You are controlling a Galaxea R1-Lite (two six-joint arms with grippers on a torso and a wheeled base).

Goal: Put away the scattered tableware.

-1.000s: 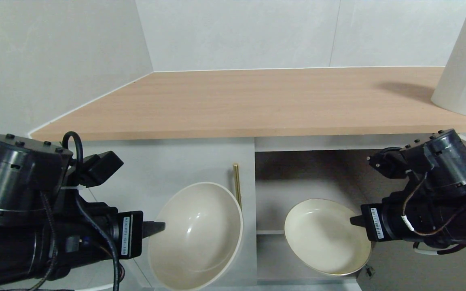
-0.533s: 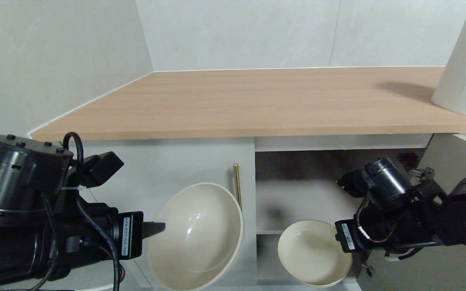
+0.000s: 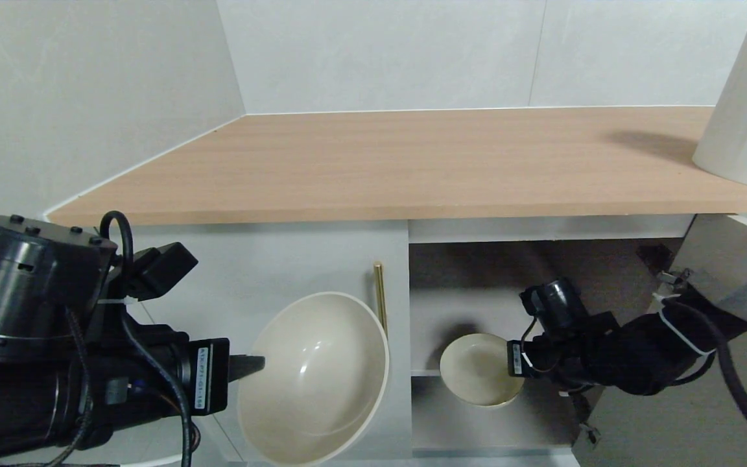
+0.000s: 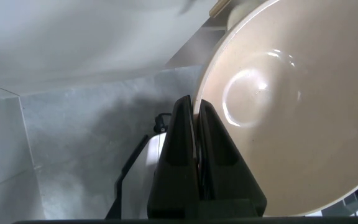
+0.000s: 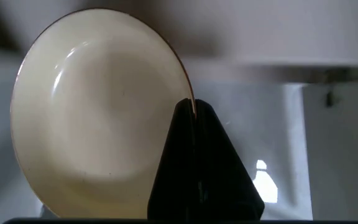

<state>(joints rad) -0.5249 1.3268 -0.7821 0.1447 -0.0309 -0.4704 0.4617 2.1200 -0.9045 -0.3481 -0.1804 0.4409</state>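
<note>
Left fingers [image 4: 180, 143] pinch one bowl [image 3: 315, 383], right fingers [image 5: 182, 146] one plate [image 3: 477, 370].

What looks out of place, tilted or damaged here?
Nothing is damaged or spilled. Both dishes are tilted: the left gripper pinches the rim of the large bowl, the right gripper holds the small plate inside the open cabinet.

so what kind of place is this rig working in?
Probably a home-style kitchen or dining nook: a wooden countertop over white cabinets, one compartment open, a cream bowl in the left gripper, a plate in the right gripper. A lampshade stands on the counter.
</note>
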